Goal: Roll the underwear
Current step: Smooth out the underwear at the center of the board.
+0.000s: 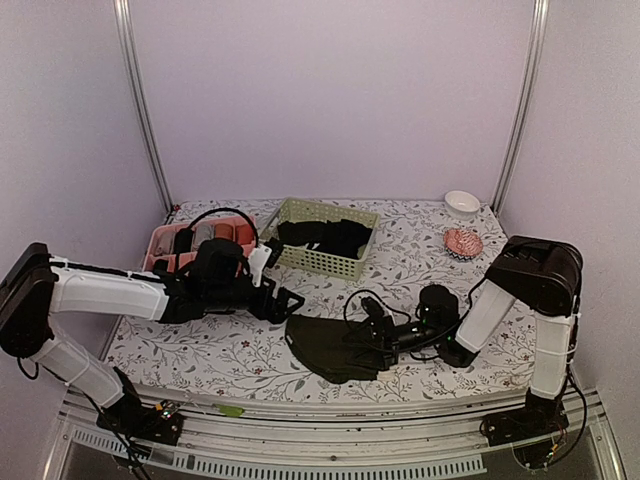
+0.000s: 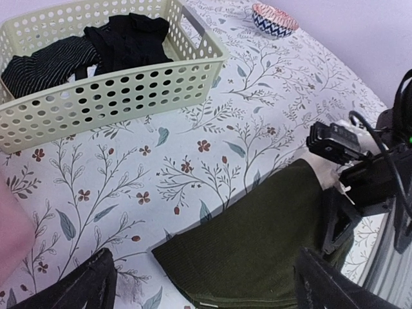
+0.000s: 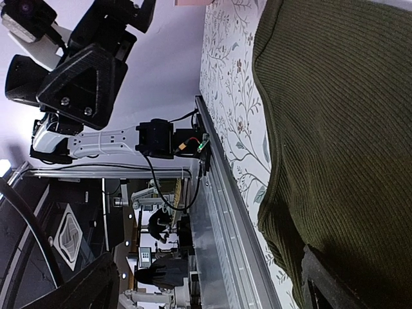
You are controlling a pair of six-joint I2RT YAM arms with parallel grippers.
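The underwear [image 1: 328, 346] lies flat on the flowered table near the front edge, dark olive-black ribbed cloth. In the left wrist view [image 2: 257, 244] its cream waistband [image 2: 320, 168] shows at the right end, beside the right gripper's body. My left gripper [image 1: 286, 302] hovers just left of the underwear, open and empty; its fingertips [image 2: 90, 283] stand wide apart. My right gripper [image 1: 373, 322] lies low over the underwear's right part, open. In the right wrist view, one finger [image 3: 331, 283] rests against the cloth [image 3: 341, 129] and the other is up in the air above it.
A pale green basket [image 1: 345, 262] with black garments stands behind, also in the left wrist view [image 2: 116, 96]. A pink tray [image 1: 162, 242] of small cloth bundles is at back left. A white bowl [image 1: 462, 202] and a red patterned bowl [image 1: 463, 242] are at back right.
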